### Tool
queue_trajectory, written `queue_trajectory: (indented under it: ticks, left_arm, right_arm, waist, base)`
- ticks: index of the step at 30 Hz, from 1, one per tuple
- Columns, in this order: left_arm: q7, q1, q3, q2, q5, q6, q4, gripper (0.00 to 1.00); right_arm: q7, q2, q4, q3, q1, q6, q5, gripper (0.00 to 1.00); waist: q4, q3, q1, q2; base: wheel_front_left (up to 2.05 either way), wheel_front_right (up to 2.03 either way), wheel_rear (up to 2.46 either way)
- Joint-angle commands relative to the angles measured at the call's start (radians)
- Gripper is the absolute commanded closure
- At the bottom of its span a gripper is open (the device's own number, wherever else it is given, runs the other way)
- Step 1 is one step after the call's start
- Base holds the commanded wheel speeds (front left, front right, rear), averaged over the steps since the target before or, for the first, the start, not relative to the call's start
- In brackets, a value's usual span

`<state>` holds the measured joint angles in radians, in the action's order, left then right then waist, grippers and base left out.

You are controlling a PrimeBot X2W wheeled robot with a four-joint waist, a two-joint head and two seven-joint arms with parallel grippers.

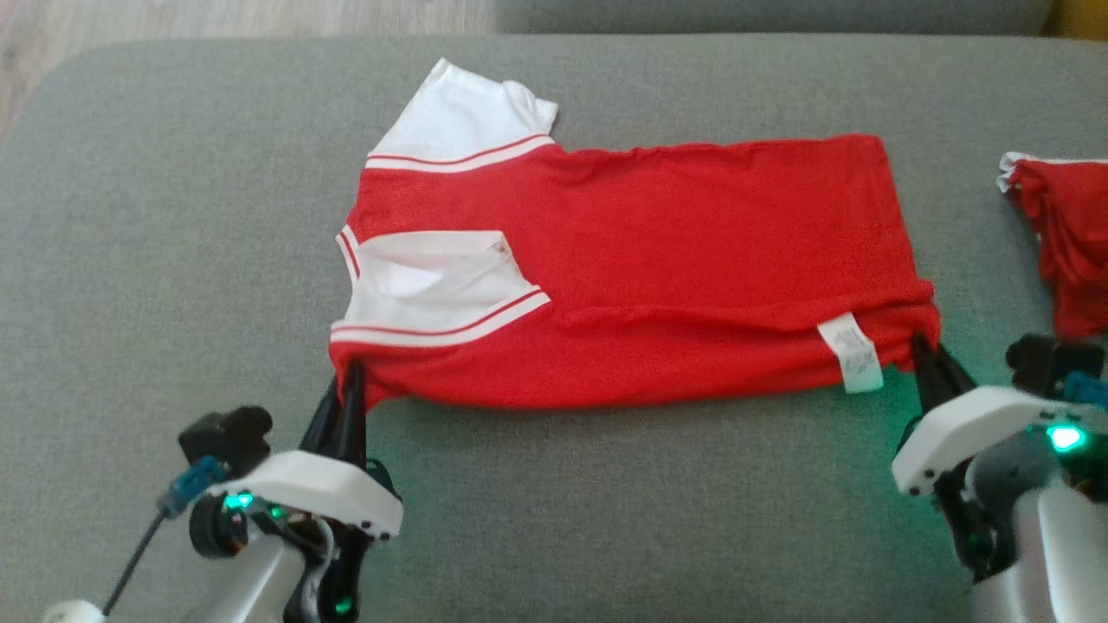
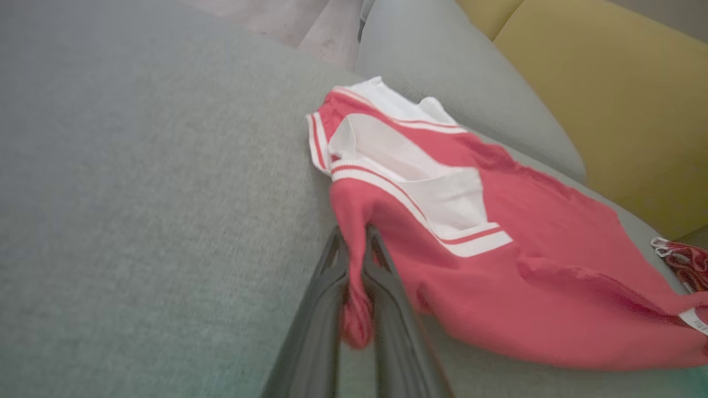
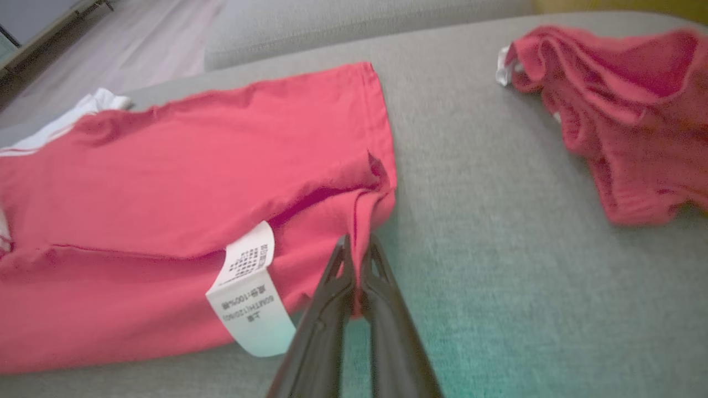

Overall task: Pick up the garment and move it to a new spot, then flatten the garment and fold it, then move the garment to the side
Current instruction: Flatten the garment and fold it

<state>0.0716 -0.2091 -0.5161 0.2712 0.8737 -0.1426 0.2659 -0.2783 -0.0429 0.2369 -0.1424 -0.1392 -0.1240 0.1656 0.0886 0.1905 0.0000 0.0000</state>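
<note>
The garment (image 1: 658, 260), a red shirt with white red-striped sleeves, lies spread sideways across the grey cushion (image 1: 138, 260), its near long edge folded over. A white care label (image 1: 853, 353) sticks out near its right end. My left gripper (image 1: 353, 376) is shut on the garment's near left corner; the left wrist view has red cloth (image 2: 357, 309) bunched between the fingers of that gripper (image 2: 354, 235). My right gripper (image 1: 924, 348) is shut on the near right corner, with the hem (image 3: 362, 221) pinched between its fingers (image 3: 357, 246).
A second red piece of clothing (image 1: 1069, 251) lies crumpled at the cushion's right edge, close beside my right arm. A yellow cushion (image 2: 608, 99) stands behind the grey one. Wooden floor (image 1: 173, 17) lies beyond the far left corner.
</note>
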Motion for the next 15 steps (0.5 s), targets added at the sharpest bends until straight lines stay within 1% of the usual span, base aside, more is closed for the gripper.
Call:
queue_trajectory:
  ticks: [1, 5, 9, 12, 15]
  left_arm:
    - [0.002, -0.053, 0.037, 0.035, -0.012, -0.008, -0.050, 1.00]
    - [-0.024, -0.050, 0.034, 0.075, -0.031, -0.029, -0.154, 1.00]
    - [-0.064, -0.016, 0.020, 0.113, -0.045, -0.052, -0.265, 1.00]
    - [-0.083, 0.038, 0.009, 0.129, -0.042, -0.074, -0.329, 1.00]
    - [-0.089, 0.110, -0.007, 0.130, -0.035, -0.097, -0.353, 1.00]
  right_arm:
    - [-0.012, -0.007, -0.055, 0.015, -0.050, -0.007, 0.011, 1.00]
    - [-0.083, -0.007, -0.134, -0.012, -0.051, -0.007, 0.011, 1.00]
    - [-0.165, -0.007, -0.217, -0.045, -0.014, -0.007, 0.010, 1.00]
    - [-0.197, -0.007, -0.271, -0.066, 0.041, -0.007, 0.015, 1.00]
    - [-0.208, -0.007, -0.300, -0.081, 0.114, -0.007, 0.032, 1.00]
  waist:
    - [-0.001, -0.016, 0.0000, 0.0000]
    - [-0.001, -0.044, 0.0000, 0.0000]
    - [0.001, -0.061, 0.0000, 0.0000]
    - [0.002, -0.067, 0.0000, 0.0000]
    - [0.000, -0.070, 0.0000, 0.0000]
  base:
    - [0.00, 0.00, 0.00]
    - [0.00, 0.00, 0.00]
    - [0.00, 0.00, 0.00]
    - [0.00, 0.00, 0.00]
    - [0.00, 0.00, 0.00]
